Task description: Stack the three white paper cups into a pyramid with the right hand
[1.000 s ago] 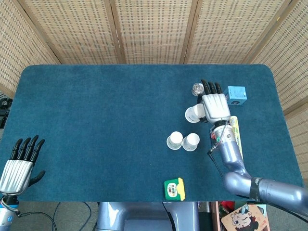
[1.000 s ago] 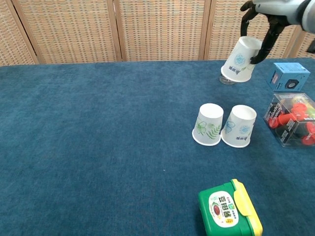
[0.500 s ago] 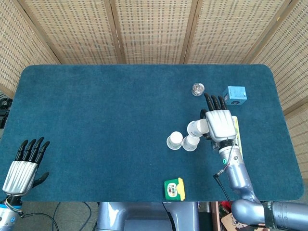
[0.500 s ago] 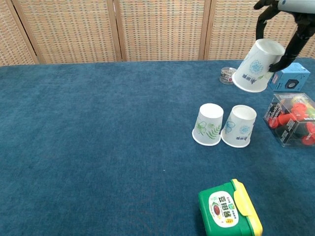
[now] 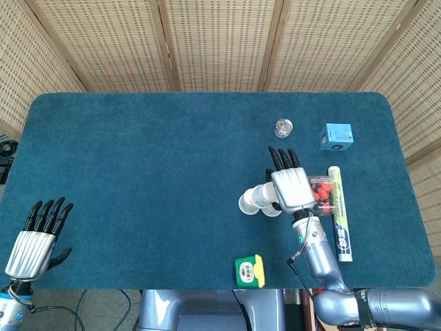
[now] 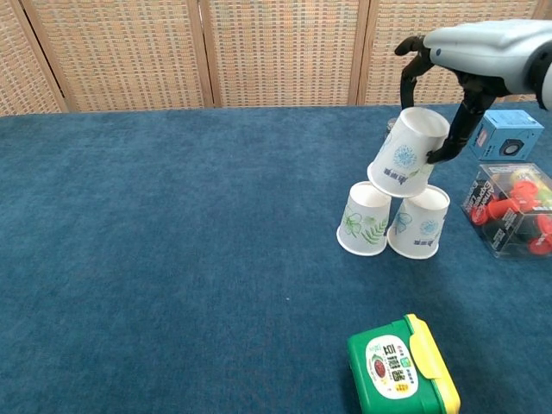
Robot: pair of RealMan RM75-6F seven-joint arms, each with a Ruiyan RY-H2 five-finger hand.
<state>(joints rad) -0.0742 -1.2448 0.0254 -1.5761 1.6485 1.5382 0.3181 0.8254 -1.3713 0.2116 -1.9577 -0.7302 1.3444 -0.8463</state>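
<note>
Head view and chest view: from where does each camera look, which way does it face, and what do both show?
Head view: sits high above the near edge and looks steeply down on the blue table; shows the left hand at the near left corner and the right hand with its arm.
Chest view: sits low at the near edge and looks forward across the table toward the wicker screen; shows only the right hand.
Shared: the right hand holding the tilted cup over the two standing cups, the green box, and the blue box.
</note>
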